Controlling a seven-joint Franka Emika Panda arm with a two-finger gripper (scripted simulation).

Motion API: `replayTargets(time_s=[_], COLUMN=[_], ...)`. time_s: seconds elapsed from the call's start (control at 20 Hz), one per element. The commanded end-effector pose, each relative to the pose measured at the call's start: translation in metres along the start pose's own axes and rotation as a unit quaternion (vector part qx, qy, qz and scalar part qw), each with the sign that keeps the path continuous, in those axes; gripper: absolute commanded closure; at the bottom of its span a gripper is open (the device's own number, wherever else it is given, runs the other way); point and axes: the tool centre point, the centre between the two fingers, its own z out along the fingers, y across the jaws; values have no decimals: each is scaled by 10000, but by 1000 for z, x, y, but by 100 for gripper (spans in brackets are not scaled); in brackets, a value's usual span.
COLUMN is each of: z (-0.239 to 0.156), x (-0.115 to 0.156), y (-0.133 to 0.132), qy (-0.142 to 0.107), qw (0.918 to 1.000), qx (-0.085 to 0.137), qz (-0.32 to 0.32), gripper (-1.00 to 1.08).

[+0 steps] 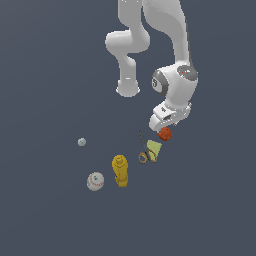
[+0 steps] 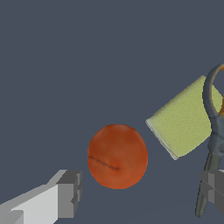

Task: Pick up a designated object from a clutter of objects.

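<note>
Spread wide and empty, the gripper (image 2: pixel 140 192) hangs just above the orange-red ball (image 2: pixel 117 156), one finger (image 2: pixel 65 194) near one side of it and the other (image 2: pixel 215 190) well off on the far side, neither touching. So the ball lies off-centre between the jaws, closer to the first finger. Just beside the ball rests the yellow-green wedge (image 2: pixel 186 119), and a pair of scissors (image 2: pixel 209 175) lies by the far finger.

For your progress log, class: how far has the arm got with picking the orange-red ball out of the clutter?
Done: the tool is lowered over the orange-red ball, its fingers open on either side. In hand: nothing; the ball is not gripped. Left: close and lift it clear of the yellow-green wedge beside it.
</note>
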Motion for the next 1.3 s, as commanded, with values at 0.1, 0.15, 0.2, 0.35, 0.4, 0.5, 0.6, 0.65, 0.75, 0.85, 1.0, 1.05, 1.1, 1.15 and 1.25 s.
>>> replayTargets(time_s=[0.1,0.15,0.2,0.35,0.4,0.5,0.6,0.65,0.75,0.85,1.0,1.05,1.1,1.15,1.25], z=[8,8,8,9,10,15,21,25,35,43,52,53,55,56,56], x=[-4,-5,-5,-4,-5,-5,-5,-5,-5,-6,-6,-6,-6,-6,-6], y=[-12,-13,-13,-12,-12,-12,-12,-13,-13,-13,-13,-13,-13,-13,-13], qy=[14,14,14,9,9,9,10,10,10,11,13,13,13,13,13], qw=[10000,9999,9999,10000,10000,10000,9999,9999,9999,9999,9999,9999,9999,9999,9999], qx=[29,31,31,28,28,28,30,32,32,34,34,34,34,34,34], qz=[-94,-101,-101,-94,-94,-94,-97,-100,-100,-103,-106,-106,-106,-106,-106], gripper=[-92,-92,-92,-92,-92,-92,-92,-92,-92,-92,-92,-92,-92,-92,108])
